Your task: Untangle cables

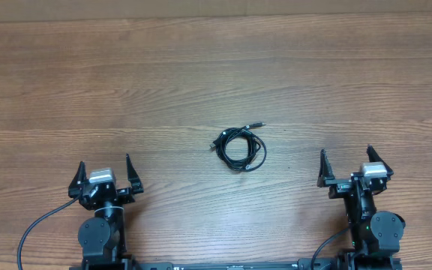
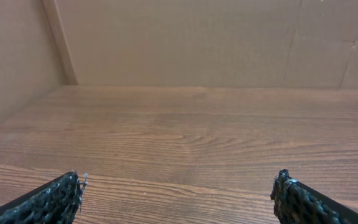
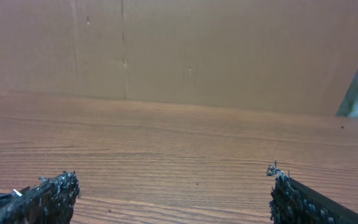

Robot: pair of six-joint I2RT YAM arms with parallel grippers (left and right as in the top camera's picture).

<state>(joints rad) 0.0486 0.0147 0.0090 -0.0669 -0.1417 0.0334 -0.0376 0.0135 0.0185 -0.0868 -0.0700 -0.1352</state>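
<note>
Near the middle of the table, a little closer to the edge where the two arms stand than to the far edge, lie the cables. They are thin black cords wound together into one small, roughly round bundle that lies flat on the wood. One silvery plug sticks out of the bundle toward the far right corner, and another short end shows on its left side. Nothing touches the bundle. The left gripper is near the arms' edge, toward the left corner and well apart from the cables. Its jaws stand wide apart and hold nothing. The right gripper is near the same edge, toward the right corner, also well apart from the bundle, with its jaws spread wide and nothing between them. In the left wrist view the left gripper shows only its two black fingers at the bottom corners, with bare wood between them and a brown cardboard wall behind the far edge. The right wrist view shows the same for the right gripper: two fingers far apart over bare wood. The cables cannot be clearly seen in either wrist view.
</note>
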